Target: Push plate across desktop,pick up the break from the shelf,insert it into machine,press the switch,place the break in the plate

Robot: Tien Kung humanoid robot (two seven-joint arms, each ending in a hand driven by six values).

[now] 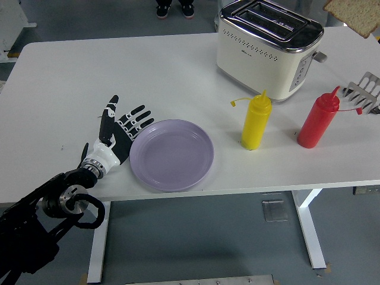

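1. Head view: left robot hand (122, 133) is spread flat, fingers against the left rim of the purple plate (171, 154) on the surface (148, 71).
2. So the plate lies to its right, toward the yellow bottle (256, 120); bread slice (354, 14) is top right, near the toaster (267, 46).

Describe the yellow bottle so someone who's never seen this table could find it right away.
Start at the cream toaster at the table's far right. Just in front of it stand two squeeze bottles; the yellow bottle is the left one, nearer the purple plate. Its neighbour, the red bottle, differs only in colour.
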